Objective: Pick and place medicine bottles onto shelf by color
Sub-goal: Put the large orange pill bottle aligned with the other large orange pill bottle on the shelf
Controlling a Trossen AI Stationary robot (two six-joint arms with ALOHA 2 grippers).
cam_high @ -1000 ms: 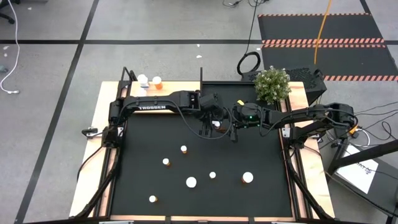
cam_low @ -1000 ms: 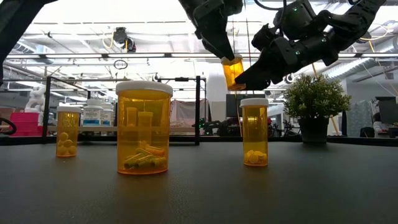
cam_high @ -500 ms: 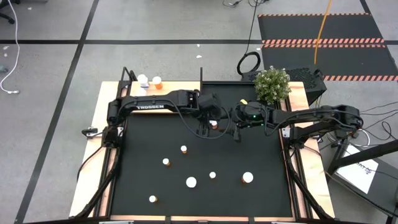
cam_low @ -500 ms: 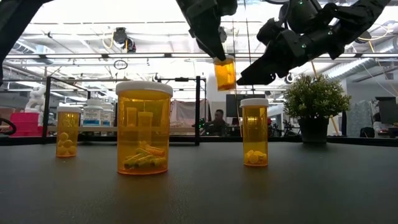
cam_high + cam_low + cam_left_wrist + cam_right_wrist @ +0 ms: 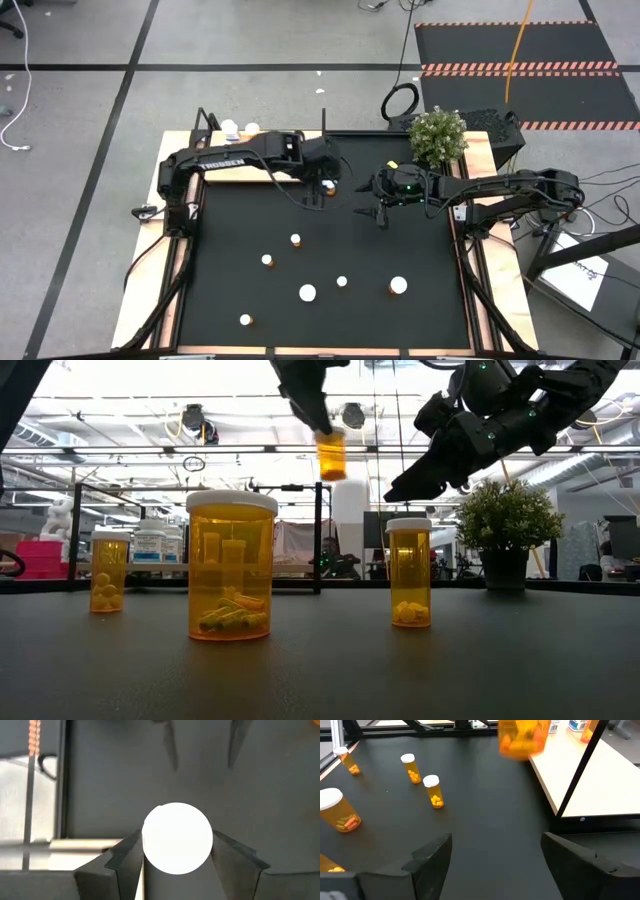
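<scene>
My left gripper (image 5: 327,190) is shut on a small orange bottle with a white cap (image 5: 331,456) and holds it high over the far part of the black mat, just off the light-wood shelf (image 5: 235,172). A white bottle (image 5: 230,127) and an orange bottle (image 5: 252,128) stand on the shelf's far edge. My right gripper (image 5: 372,212) hangs open over the mat, to the right of the held bottle, with nothing between its fingers (image 5: 495,855). Several more orange bottles (image 5: 307,293) stand upright on the mat nearer the front. My left gripper pinches the bottle at its white cap (image 5: 147,845), one finger on each side. The fingers come from above, slanting down. The bottle hangs below them (image 5: 331,460), close to upright and well clear of the mat.
A potted plant (image 5: 437,135) stands at the far right corner. Thin black posts (image 5: 323,118) rise at the shelf's edges. In the low view a wide bottle (image 5: 231,565) and two slim ones (image 5: 409,572) stand on the mat. The mat's middle strip between the arms and these bottles is bare.
My left gripper has risen and gone toward the table's far left, toward the shelf, carrying the orange bottle away from my right gripper. The bottle stays roughly upright and hangs higher than before.
</scene>
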